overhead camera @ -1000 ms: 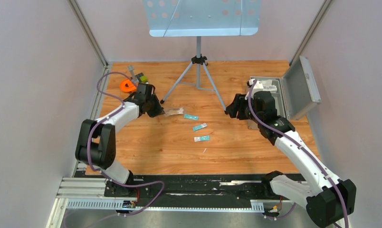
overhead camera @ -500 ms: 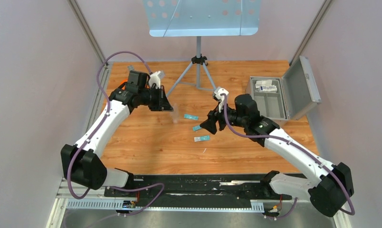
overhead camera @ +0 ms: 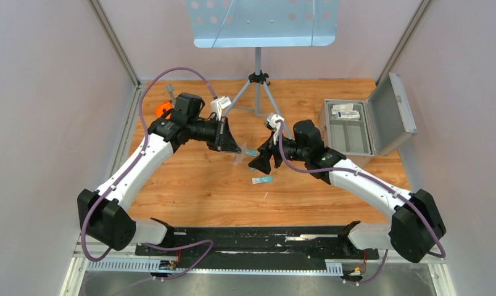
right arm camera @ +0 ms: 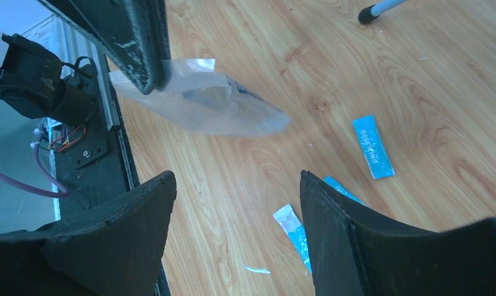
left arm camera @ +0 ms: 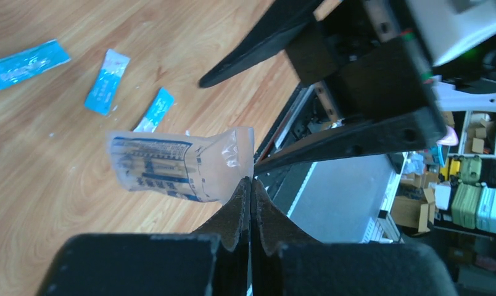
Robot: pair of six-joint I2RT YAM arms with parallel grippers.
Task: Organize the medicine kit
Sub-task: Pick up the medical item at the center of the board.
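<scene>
The wooden table (overhead camera: pixel 190 191) fills the floor of the walled cell, and at its far edge stands a music stand (overhead camera: pixel 264 21) with a perforated pale-blue plate on a grey tripod. The medicine kit (overhead camera: pixel 395 114) sits on the far right part of the table, well apart from both grippers, its lid swung up and back to the right. Its grey compartments show, with white boxes (overhead camera: pixel 345 111) in the far one. The left arm (overhead camera: pixel 134 166) reaches in from the left and the right arm (overhead camera: pixel 369 185) from the right, their ends close together over the middle of the table. The left gripper (left arm camera: pixel 250 182) has its fingers pressed tight together on one corner of a clear packet (left arm camera: pixel 171 166) with blue print, which hangs free above the wood. The right gripper (right arm camera: pixel 233 185) stands wide, with nothing between its fingers, facing that packet from just beside it. It does not touch the packet. Three small blue sachets (left arm camera: pixel 107 82) lie flat on the table below the two grippers, near one another but apart. An orange object (overhead camera: pixel 162 111) shows at the far left, mostly hidden behind the left arm.
</scene>
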